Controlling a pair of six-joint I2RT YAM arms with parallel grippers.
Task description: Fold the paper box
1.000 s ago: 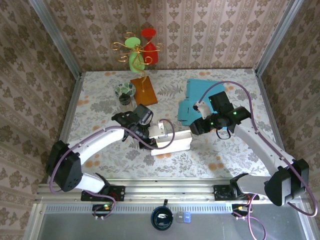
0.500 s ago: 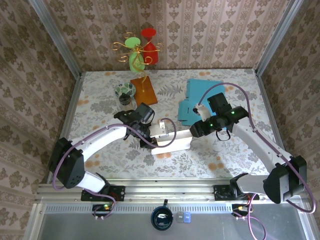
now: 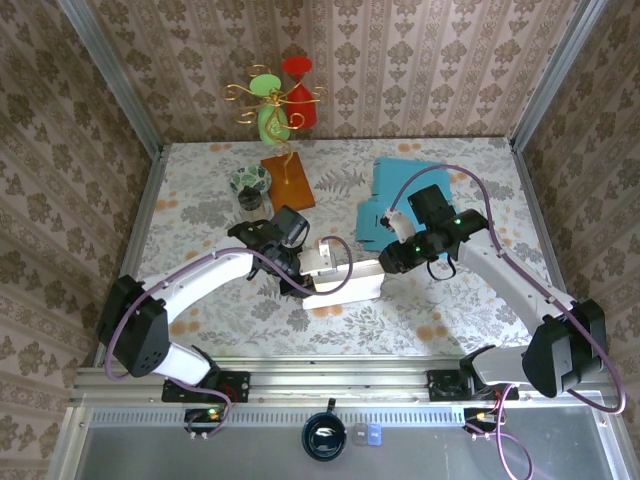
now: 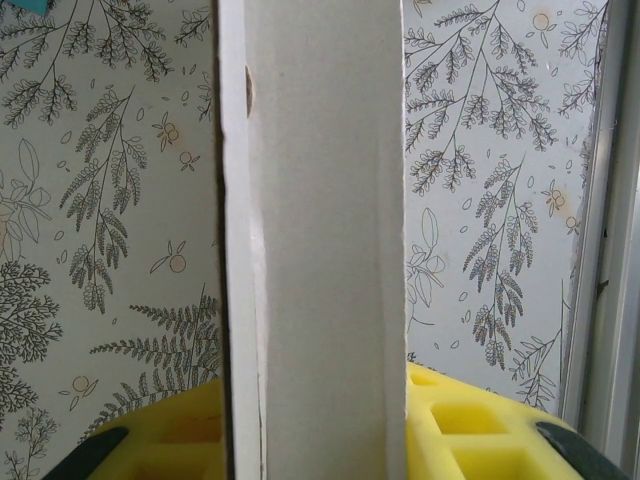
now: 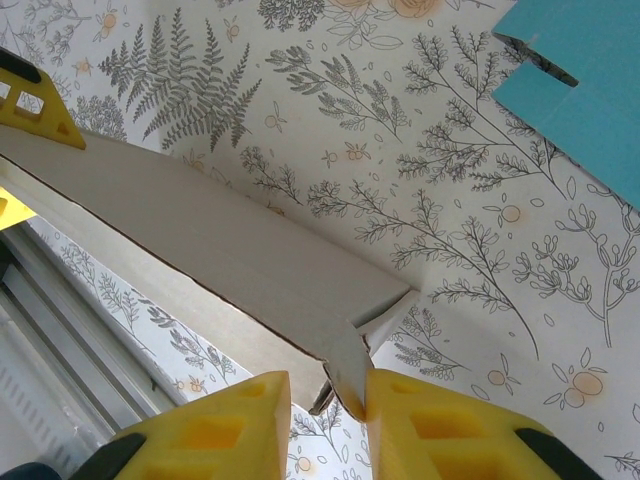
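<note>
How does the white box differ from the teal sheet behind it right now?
The white box is partly folded into a long raised shape; the teal sheet lies flat. The white box is gripped by the left claw, its end flap inside the closing right claw; the teal sheet rests untouched on the table. Both look like paper box blanks.
</note>
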